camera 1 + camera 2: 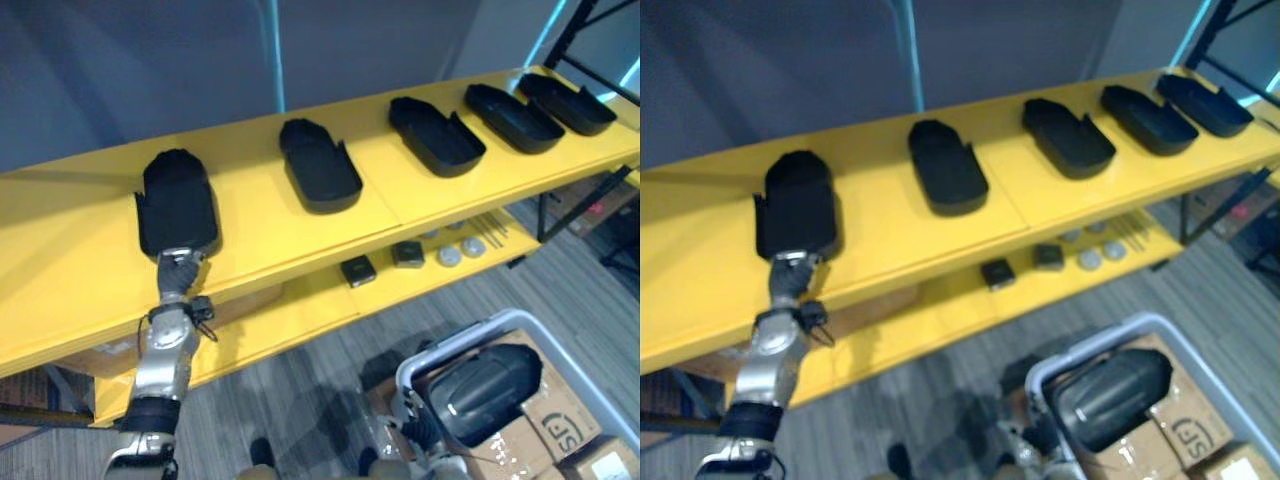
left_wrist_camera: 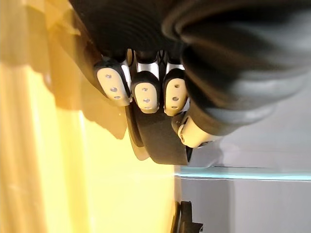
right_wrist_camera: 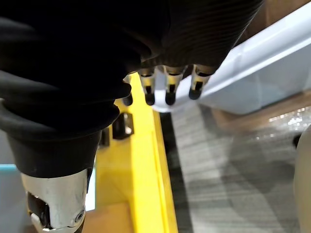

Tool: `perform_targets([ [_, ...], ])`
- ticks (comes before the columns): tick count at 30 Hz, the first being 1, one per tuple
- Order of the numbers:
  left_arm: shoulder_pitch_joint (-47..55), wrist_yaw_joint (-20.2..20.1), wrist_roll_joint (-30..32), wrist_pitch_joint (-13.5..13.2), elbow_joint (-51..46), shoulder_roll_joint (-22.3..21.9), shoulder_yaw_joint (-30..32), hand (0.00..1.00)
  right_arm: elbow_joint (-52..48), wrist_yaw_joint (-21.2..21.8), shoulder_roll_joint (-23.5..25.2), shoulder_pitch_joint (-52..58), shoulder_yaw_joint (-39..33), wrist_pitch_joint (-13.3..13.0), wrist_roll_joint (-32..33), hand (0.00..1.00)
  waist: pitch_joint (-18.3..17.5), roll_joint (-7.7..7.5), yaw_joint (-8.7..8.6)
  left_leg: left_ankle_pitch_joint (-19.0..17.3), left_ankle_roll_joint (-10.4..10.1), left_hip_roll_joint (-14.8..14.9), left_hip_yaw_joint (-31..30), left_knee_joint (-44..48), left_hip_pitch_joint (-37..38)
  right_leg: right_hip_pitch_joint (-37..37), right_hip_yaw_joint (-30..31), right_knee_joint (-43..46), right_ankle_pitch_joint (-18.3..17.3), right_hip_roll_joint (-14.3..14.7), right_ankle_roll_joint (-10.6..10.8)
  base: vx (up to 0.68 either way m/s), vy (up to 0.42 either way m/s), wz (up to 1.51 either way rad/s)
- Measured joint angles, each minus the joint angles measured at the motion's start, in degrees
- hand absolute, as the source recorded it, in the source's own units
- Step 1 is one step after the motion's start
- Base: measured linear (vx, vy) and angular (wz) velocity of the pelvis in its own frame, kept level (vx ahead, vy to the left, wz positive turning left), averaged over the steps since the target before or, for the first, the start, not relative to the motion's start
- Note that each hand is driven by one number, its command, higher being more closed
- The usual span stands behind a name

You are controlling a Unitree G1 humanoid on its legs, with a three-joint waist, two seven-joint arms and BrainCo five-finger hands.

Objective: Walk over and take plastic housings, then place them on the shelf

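Yellow shelf (image 1: 260,215) — five black plastic housings (image 1: 320,165) lie along its top.

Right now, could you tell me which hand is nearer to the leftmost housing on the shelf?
Left. The left hand grips that housing at its near end; the right hand hangs low by the bin.

A pale bin (image 1: 450,346) stands on a grey plank floor
It holds cardboard boxes (image 1: 565,425); further off, two small black blocks (image 1: 357,270) lie beside four silver discs (image 1: 450,256) and some thin rods (image 1: 495,228); a blue-grey wall (image 1: 150,70) behind
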Motion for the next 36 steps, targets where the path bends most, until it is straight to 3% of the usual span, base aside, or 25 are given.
perform_targets([
  [6,-1.27,0.11,-0.28,-0.48,3.21,1.84,0.02,1.00,0.66,-0.19,0.00,0.03,0.07,0.00,0.78,0.00,0.00,0.00,-0.09,0.00,0.00,0.00,0.16,0.00,0.18,0.02,0.16,0.14,0.02,-0.02,0.02,0.00,0.000,0.00],
  [23,-0.91,-0.85,-2.23,-1.69,3.53,1.78,0.28,1.00,0.98,0.10,0.02,-0.12,0.14,-0.02,0.94,0.00,-0.02,-0.02,0.17,0.00,0.00,-0.02,-0.05,-0.01,0.40,0.25,0.14,0.14,0.00,-0.03,0.00,0.00,0.000,0.00],
  [27,6.01,-1.07,-4.47,-2.37,-5.73,-0.86,0.24,1.00,2.49,0.43,0.16,-1.37,0.11,-0.01,0.63,0.00,-0.03,-0.03,0.60,-0.01,0.01,-0.09,-0.32,-0.02,0.49,0.39,-0.07,0.11,-0.03,-0.12,-0.03,0.00,0.000,0.01],
  [31,15.70,0.54,-4.01,-3.10,-18.06,-6.71,-0.10,1.00,5.09,0.85,0.55,-3.21,-0.02,0.02,-0.42,0.00,-0.10,-0.05,1.87,0.00,0.01,-0.34,-2.53,-0.05,1.13,2.31,-2.33,-0.01,-0.66,-0.29,-0.05,0.00,-0.018,0.26],
  [36,26.44,5.75,-3.44,-7.07,-27.16,-11.60,6.08,1.00,10.50,1.42,0.69,-5.77,-2.17,1.08,-0.22,0.00,-0.92,0.40,5.44,0.18,-0.19,-0.88,-6.60,-0.05,1.11,4.88,-6.76,0.19,-2.03,-0.50,0.34,0.01,-0.027,0.38],
])
